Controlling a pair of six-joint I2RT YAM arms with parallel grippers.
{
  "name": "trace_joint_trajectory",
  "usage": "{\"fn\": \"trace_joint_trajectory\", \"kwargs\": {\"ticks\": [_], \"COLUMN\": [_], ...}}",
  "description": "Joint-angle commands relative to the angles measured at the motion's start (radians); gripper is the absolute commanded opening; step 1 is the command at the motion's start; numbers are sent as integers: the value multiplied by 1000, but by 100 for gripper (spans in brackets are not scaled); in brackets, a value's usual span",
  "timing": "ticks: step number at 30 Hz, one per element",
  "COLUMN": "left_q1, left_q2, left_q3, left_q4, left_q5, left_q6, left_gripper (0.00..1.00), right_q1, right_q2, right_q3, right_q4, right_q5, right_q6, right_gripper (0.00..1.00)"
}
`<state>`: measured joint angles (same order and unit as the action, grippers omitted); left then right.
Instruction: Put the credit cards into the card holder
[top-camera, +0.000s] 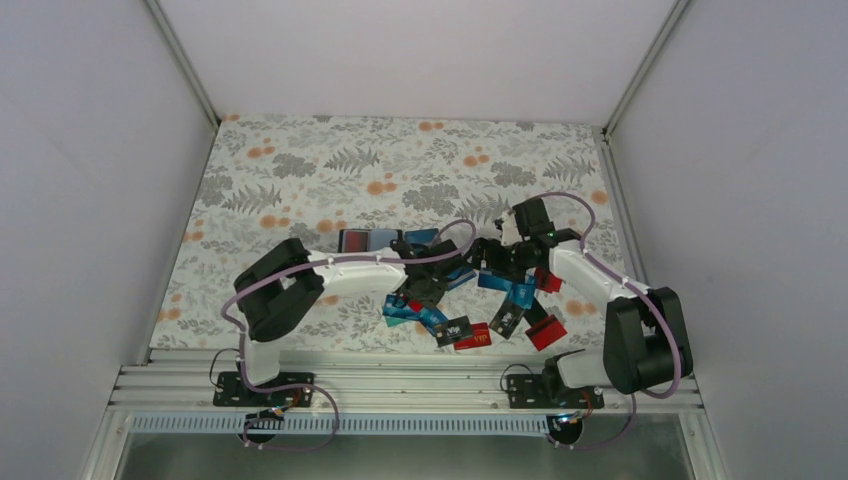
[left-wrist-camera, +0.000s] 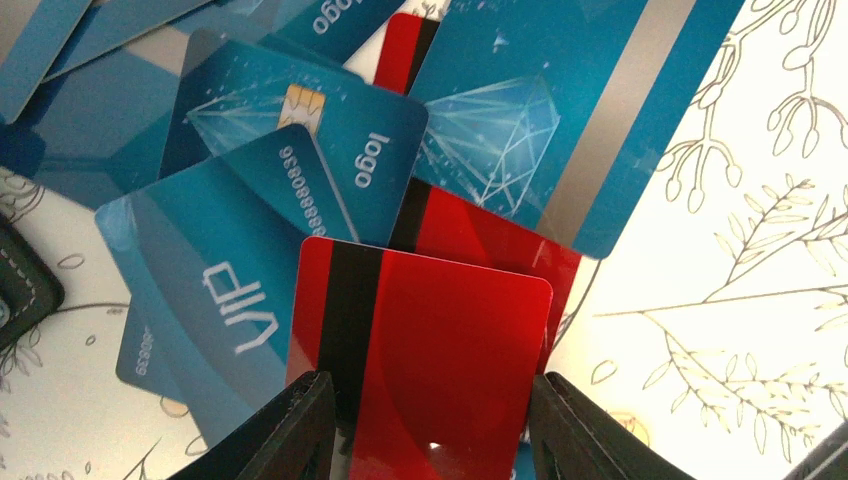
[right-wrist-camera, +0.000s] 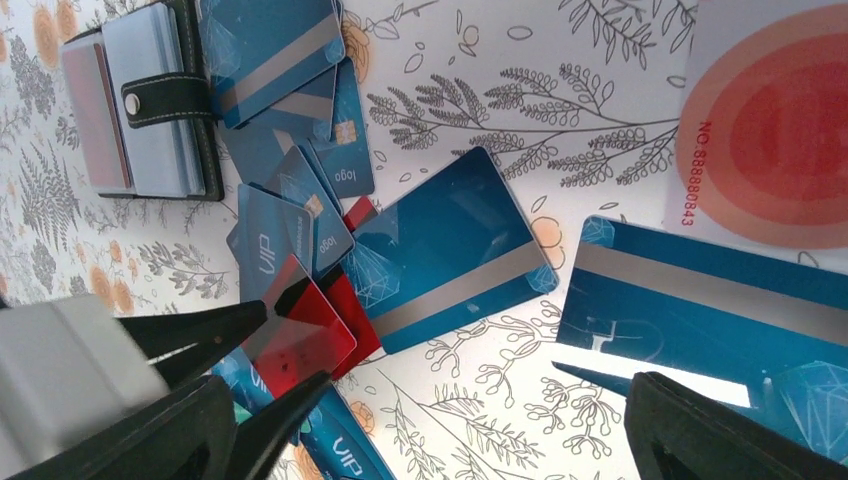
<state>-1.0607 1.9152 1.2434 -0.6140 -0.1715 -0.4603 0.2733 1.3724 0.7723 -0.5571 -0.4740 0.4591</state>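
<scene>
Several credit cards (top-camera: 455, 322), mostly blue with some red, lie scattered and overlapping on the floral cloth between the arms. My left gripper (left-wrist-camera: 430, 400) is closing on a red credit card with a black stripe (left-wrist-camera: 440, 340), one finger at each long edge. In the right wrist view this red card (right-wrist-camera: 305, 335) sits tilted above the pile between the left gripper's fingers. The card holder (right-wrist-camera: 150, 100), black with a strap and grey-blue slots, lies open just beyond the pile (top-camera: 365, 240). My right gripper (right-wrist-camera: 430, 440) stands wide open over blue cards and cloth, right beside the left one.
A white card with red-orange rings (right-wrist-camera: 770, 120) lies to the right of the blue cards (right-wrist-camera: 450, 250). The metal rail (top-camera: 420, 385) with the arm bases runs along the near edge. White walls enclose the cloth (top-camera: 300, 160) on three sides.
</scene>
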Motion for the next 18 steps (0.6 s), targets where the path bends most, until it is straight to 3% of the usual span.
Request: {"fn": "trace_joint_trajectory", "kwargs": {"ticks": [1, 12, 18], "left_q1": [27, 69, 132], "left_q2": [-91, -165, -267], "left_q3": [-25, -89, -228], "left_q4": [42, 41, 114], "left_q5": [57, 51, 145], "left_q6": [-13, -19, -44], "left_gripper": [48, 47, 33], "right_q1": [-5, 0, 36], "right_q2": [-33, 2, 53], "right_q3": [-15, -95, -119], "right_q4": [20, 134, 242], "right_q5": [-41, -303, -414], "right_q6": [-14, 0, 26], "right_gripper": [98, 92, 86]}}
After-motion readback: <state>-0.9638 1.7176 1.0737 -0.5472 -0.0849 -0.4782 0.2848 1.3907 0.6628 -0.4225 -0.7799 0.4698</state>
